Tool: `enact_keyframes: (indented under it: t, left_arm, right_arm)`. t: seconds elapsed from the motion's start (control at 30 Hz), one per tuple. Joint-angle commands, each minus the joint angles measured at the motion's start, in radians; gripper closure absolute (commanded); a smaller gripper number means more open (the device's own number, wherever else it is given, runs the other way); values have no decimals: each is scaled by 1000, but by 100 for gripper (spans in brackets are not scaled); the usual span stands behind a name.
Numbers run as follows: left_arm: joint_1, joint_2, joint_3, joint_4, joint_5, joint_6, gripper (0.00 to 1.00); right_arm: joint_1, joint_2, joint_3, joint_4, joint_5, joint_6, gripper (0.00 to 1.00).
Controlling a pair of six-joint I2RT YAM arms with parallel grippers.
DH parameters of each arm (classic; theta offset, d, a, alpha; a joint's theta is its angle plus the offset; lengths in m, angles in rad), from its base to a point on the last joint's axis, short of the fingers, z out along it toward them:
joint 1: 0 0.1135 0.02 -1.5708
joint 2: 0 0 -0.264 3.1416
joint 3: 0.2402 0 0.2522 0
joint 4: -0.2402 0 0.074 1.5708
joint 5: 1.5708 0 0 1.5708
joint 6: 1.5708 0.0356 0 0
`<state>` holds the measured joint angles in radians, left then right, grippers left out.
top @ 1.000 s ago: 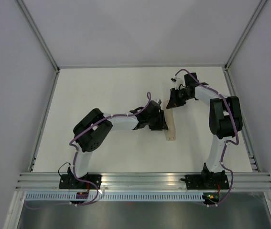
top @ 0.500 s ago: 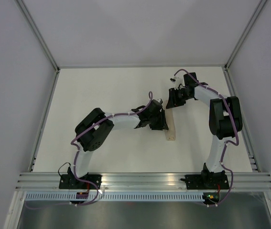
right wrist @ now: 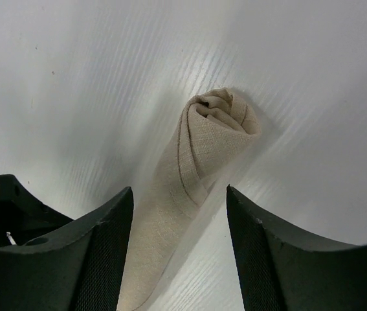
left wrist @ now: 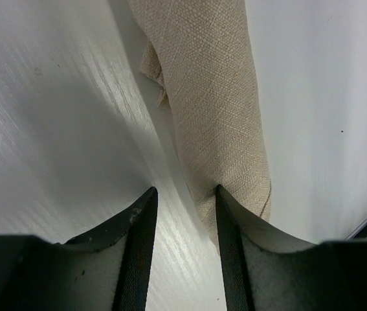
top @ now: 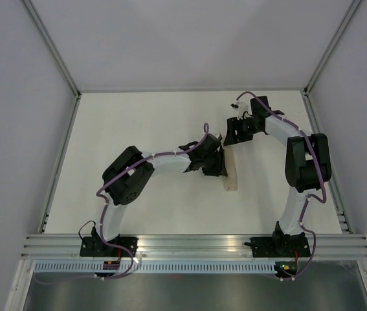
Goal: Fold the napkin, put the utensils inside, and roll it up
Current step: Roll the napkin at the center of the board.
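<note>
The napkin (top: 230, 173) lies on the white table as a narrow tan roll, running near to far. No utensils show. My left gripper (top: 221, 166) is at the roll's left side; in the left wrist view the gripper (left wrist: 184, 217) is open, with bare table between its jaws and its right finger (left wrist: 235, 240) against the edge of the roll (left wrist: 212, 97). My right gripper (top: 233, 137) hovers over the roll's far end; in the right wrist view the gripper (right wrist: 178, 249) is open and the roll (right wrist: 193, 175) lies below, between the two fingers, its spiral end facing away.
Grey walls and aluminium rails (top: 60, 155) enclose the white table (top: 138, 116). A rail with the arm bases (top: 196, 246) runs along the near edge.
My right gripper has risen slightly and opened over the far end of the roll. My left gripper has barely moved. The roll lies where it was.
</note>
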<state>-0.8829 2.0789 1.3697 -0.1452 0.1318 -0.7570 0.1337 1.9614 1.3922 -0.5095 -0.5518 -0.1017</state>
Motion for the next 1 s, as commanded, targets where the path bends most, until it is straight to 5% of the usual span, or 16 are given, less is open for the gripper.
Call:
enact_keyframes:
  t: [0.0,0.97]
  left_arm:
    - [9,6,37,-74,-29,74,53]
    - [28,-17,118,-100,11,114,52]
  right_arm:
    - [0,-56,25,-3,-26,-13,35]
    - [0,-44,8,-17,-45,-27,34]
